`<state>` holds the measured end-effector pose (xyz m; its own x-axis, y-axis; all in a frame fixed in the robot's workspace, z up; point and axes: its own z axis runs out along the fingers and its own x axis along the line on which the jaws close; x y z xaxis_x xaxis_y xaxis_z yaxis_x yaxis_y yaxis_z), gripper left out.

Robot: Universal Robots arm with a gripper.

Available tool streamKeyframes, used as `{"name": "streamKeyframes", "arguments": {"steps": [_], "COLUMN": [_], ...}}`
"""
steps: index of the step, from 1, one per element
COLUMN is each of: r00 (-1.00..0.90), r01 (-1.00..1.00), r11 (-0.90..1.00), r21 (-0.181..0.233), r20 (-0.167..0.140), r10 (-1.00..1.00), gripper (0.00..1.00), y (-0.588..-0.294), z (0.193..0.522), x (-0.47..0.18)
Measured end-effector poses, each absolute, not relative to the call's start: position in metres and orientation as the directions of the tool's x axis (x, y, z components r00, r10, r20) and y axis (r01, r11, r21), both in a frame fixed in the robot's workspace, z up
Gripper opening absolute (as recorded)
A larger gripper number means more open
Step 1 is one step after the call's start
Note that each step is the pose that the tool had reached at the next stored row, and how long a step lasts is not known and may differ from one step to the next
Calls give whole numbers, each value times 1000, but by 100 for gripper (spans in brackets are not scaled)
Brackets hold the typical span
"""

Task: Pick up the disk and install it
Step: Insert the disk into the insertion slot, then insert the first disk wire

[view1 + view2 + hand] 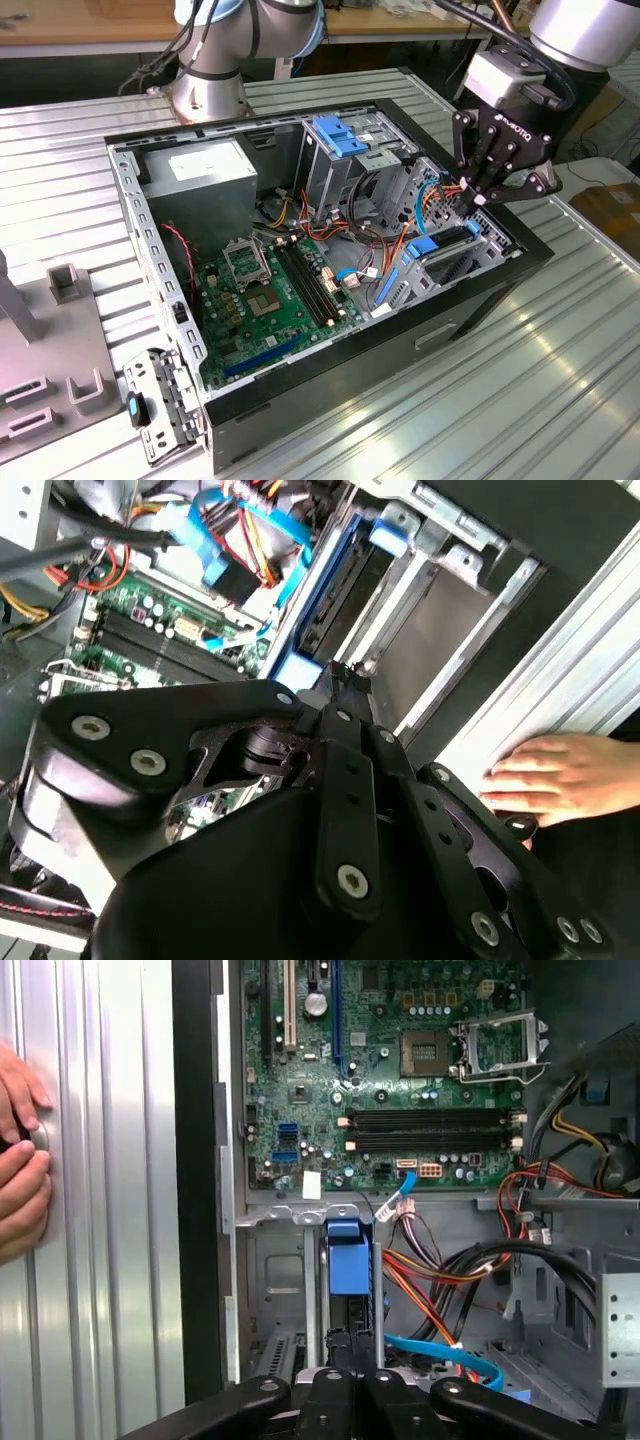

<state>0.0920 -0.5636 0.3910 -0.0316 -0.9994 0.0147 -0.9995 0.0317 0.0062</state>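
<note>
The disk (441, 243) stands on edge in the drive bay at the case's front corner, on the exterior view's right; its dark body and blue side rail (322, 585) show in both wrist views, with a blue end tab (347, 1260) over the slot. My gripper (478, 200) hangs just over the disk's upper end, fingers drawn together to a narrow tip (340, 680). Whether the tips touch the disk I cannot tell. In the first wrist view the gripper (350, 1345) sits in line with the disk's slot.
The open computer case (470, 310) lies on a ribbed metal table. Inside are the motherboard (270, 290), a grey power supply (195, 185), a blue latch plate (335, 135) and loose cables (450, 1270). A person's hand (560, 775) rests on the table beside the case.
</note>
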Motion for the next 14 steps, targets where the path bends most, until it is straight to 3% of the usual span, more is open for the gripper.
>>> {"name": "streamKeyframes", "arguments": {"steps": [14], "r00": [-32], "r01": [-999], "r11": [32], "r21": [6], "r20": [15], "r10": [-999], "gripper": [11], "y": [-564], "z": [391], "x": [96]}}
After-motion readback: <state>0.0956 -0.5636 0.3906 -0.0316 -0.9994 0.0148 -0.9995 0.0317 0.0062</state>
